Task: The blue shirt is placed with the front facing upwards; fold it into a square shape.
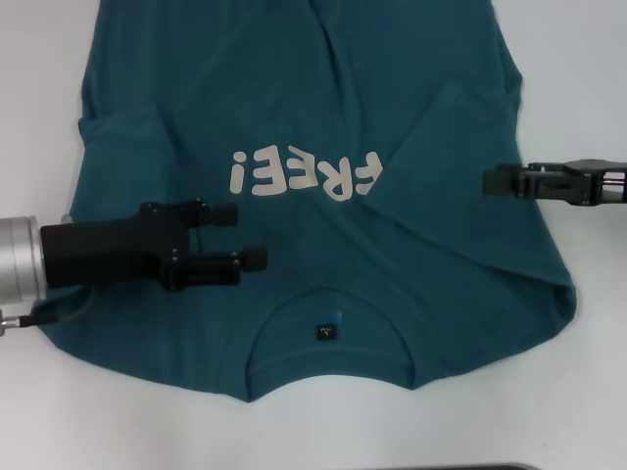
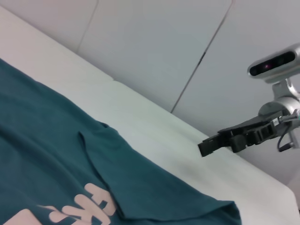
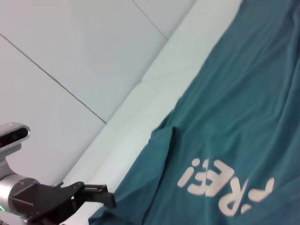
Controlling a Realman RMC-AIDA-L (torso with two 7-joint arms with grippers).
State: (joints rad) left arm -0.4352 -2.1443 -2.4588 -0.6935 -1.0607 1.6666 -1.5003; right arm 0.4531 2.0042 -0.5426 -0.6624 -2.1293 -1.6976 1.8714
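Your dark teal-blue cotton T-shirt (image 1: pixel 323 147) lies flat on the white tabletop (image 1: pixel 588 392), print up, collar nearest you, both sleeves already turned inward. Your left tool (image 1: pixel 250 237) hangs over the cloth beside the collar, fingers spread and holding nothing. Your right tool (image 1: pixel 493 180) sits at the shirt's right edge; it is at least partly spread; how far, and whether it is moving, you cannot tell. Expect light, limp fabric that drapes and slides: pinch both layers at a shoulder edge and at the hem.
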